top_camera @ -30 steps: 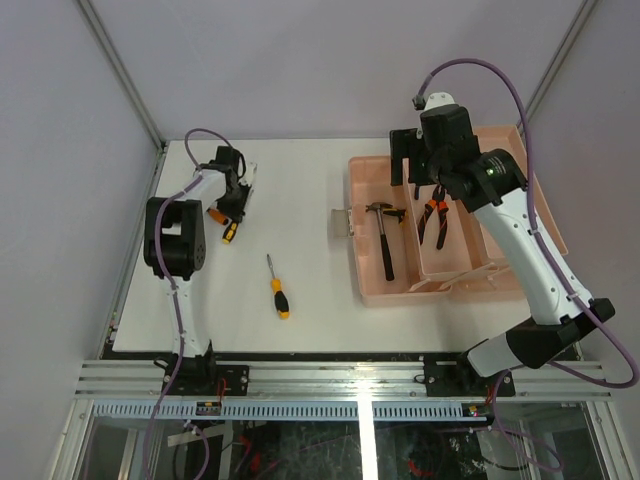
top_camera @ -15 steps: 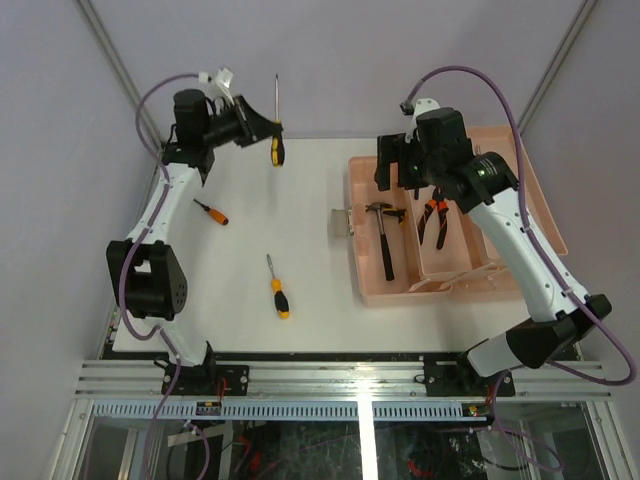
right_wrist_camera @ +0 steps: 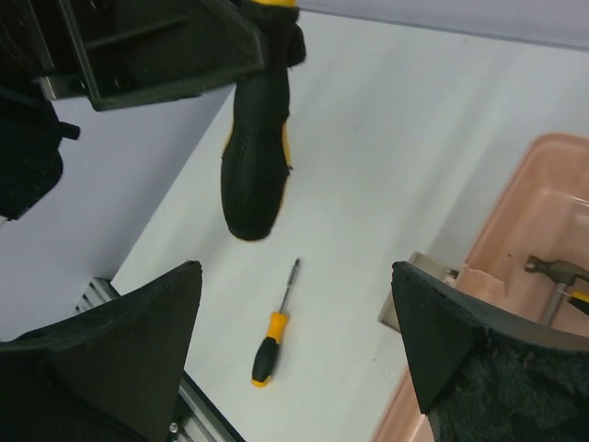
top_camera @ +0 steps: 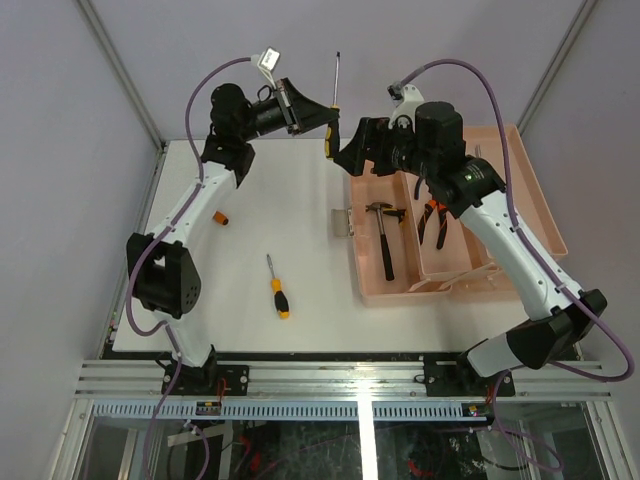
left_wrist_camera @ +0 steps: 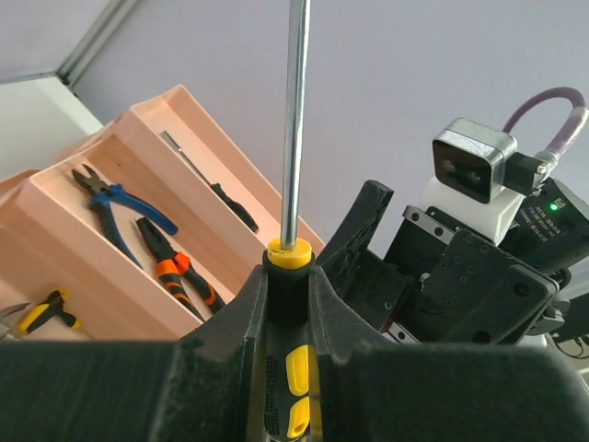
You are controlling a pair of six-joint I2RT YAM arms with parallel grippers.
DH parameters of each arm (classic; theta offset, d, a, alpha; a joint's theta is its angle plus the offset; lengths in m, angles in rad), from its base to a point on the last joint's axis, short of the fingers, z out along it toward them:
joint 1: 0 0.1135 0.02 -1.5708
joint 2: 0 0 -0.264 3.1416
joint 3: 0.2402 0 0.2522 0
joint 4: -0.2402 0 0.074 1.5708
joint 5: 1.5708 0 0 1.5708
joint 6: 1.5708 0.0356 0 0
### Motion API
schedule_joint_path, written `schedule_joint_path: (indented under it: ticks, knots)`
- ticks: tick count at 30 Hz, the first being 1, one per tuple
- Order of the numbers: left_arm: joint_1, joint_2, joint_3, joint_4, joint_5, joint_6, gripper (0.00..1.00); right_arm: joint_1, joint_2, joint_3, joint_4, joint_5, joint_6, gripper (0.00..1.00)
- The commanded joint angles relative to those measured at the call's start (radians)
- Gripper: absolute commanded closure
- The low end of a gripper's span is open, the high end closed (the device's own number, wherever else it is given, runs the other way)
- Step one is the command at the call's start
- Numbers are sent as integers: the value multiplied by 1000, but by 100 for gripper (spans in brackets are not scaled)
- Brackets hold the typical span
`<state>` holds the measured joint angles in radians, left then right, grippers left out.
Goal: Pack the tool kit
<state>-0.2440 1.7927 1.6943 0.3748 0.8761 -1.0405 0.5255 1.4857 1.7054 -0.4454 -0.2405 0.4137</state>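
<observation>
Above the table [top_camera: 300, 215], left fingers [left_wrist_camera: 237, 318] gripping screwdriver [left_wrist_camera: 294, 166]

No text, label or number can be read anywhere.

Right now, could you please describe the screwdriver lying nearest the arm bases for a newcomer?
From the pink toolbox on the white table, look left toward the near edge. The screwdriver lies flat there, alone, handle orange and black. The second screwdriver lies farther back; the third screwdriver is in the left gripper.
</observation>
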Motion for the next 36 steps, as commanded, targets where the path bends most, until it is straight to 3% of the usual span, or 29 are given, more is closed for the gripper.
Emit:
schedule_joint_path:
  ticks: [1,8,14,16,19,21,24,25,27,31,36]
  knots:
    - [-34,-8,55,125,3,-35,100,18,-46,-49,186,-88,83,10]
    - [-87,-26,60,114,-3,-13,100,42,-39,-53,235,-75,104,13]
    - [-103,-51,35,110,3,0,100,45,-40,-53,248,-52,104,28]
    - [-104,-58,26,110,1,2,100,45,-40,-53,247,-49,103,47]
    - [-104,-61,29,104,-2,6,100,45,-35,-51,231,-50,104,95]
    - [-104,-63,39,83,-3,16,89,46,-37,-49,216,-36,103,100]
    - [-92,-70,78,-22,-25,88,43,45,-56,-40,191,13,83,100]
    - [-75,-73,92,-69,-60,113,32,44,-64,-28,173,37,64,100]
    - [-9,-72,102,-105,-103,128,21,43,-75,11,112,103,19,100]
    - [143,-55,134,-236,-143,205,15,-21,-58,153,-95,199,-56,100]
    - [286,-93,131,-575,-298,501,15,-272,89,490,-561,259,-146,100]
